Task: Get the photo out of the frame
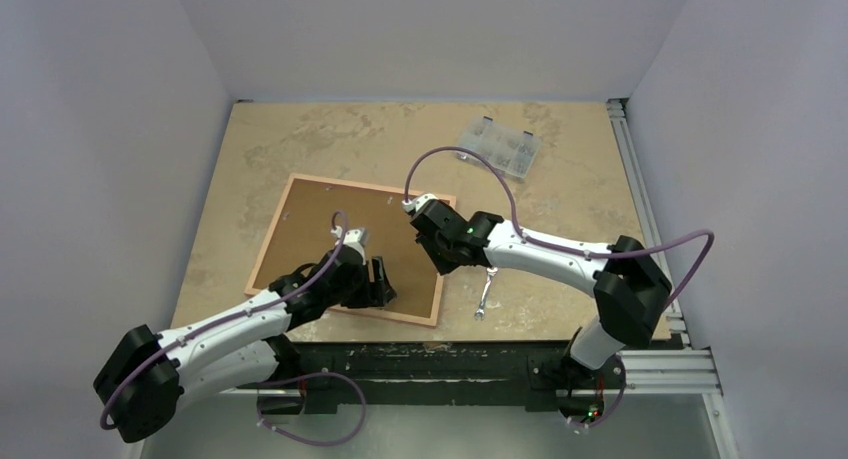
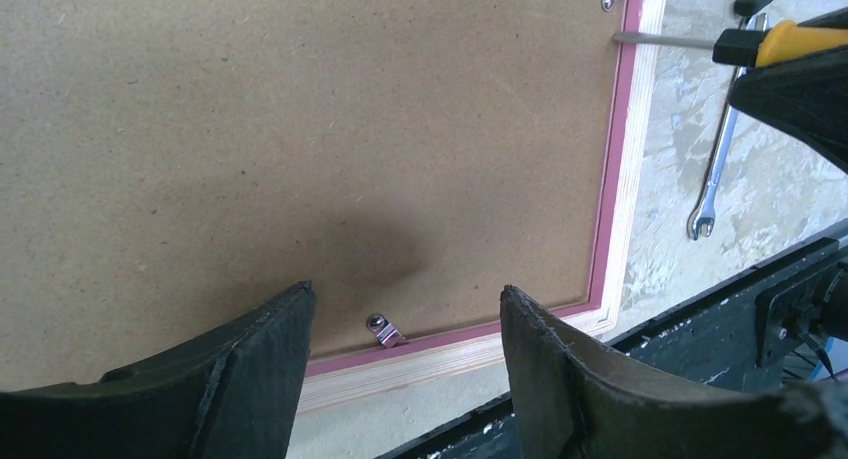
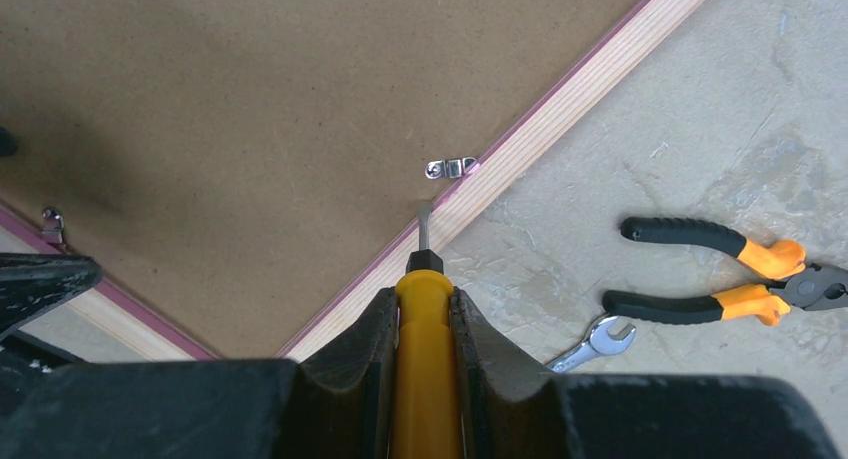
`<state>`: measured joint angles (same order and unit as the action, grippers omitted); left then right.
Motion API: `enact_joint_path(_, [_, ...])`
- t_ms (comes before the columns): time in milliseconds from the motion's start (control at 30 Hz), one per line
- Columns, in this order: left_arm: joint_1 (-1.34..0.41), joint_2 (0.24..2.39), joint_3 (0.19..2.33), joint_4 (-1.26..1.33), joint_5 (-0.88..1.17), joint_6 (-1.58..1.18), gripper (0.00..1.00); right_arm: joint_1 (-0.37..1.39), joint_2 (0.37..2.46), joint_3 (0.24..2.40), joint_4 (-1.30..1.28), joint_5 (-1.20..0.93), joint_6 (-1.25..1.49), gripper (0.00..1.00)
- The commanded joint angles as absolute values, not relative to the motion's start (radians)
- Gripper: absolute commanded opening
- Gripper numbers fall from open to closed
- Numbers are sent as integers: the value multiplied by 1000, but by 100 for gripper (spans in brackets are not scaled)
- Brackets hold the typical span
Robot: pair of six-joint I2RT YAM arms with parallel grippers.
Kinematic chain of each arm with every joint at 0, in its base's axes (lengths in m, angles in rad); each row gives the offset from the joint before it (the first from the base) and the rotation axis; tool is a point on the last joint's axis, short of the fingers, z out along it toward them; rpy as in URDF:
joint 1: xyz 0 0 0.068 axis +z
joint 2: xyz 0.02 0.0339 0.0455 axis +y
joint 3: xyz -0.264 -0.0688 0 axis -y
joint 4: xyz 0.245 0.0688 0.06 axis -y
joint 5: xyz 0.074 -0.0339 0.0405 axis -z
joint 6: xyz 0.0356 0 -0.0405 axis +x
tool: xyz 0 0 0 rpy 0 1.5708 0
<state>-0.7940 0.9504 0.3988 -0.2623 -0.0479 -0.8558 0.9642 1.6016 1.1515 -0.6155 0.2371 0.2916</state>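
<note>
A mottled beige stone-look table [image 1: 560, 139] walled in by plain white panels fills the overhead view. On it lies a rectangular pink-edged wooden picture frame [image 1: 370, 186], face down, so that only its brown fibreboard backing [image 1: 320, 229] shows. The photo must sit beneath that board and cannot be seen. The left gripper [image 1: 380, 284] hangs over the board's near edge and the right gripper [image 1: 432, 229] over its right side. A clear plastic parts box [image 1: 500, 144] sits well apart at the far side. A steel spanner [image 1: 485, 297] lies just off the frame's right rail.

From the left wrist, the left gripper's jaws stand wide with nothing between them. They straddle a small metal retaining clip [image 2: 385, 330] screwed at the near rail.

From the right wrist, the right gripper's jaws are clamped narrow on a yellow-handled flat-blade screwdriver [image 3: 424, 379]. The screwdriver's long axis runs straight out from the fingers and crosses the pale wood rail. Its blade tip rests over the board's edge. A second silver clip [image 3: 450, 167] lies just ahead of the tip and slightly to its right, close but not touching. Black-and-orange pliers [image 3: 720, 279] rest on the table to the right.

The right arm is plainly the nearer one to that clip. Its next move likely needs a short push forward and a shade rightward to catch the clip.
</note>
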Motion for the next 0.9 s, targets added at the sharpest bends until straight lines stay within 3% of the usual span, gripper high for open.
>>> enact_joint_path(0, [-791, 923, 395, -315, -50, -868, 66, 962, 1623, 1170, -612, 325, 290, 0])
enact_joint_path(367, [-790, 874, 368, -345, -62, -892, 66, 966, 1648, 1187, -536, 424, 259, 0])
enact_joint_path(867, [-791, 858, 375, -368, -55, -897, 66, 966, 1588, 1108, -412, 288, 289, 0])
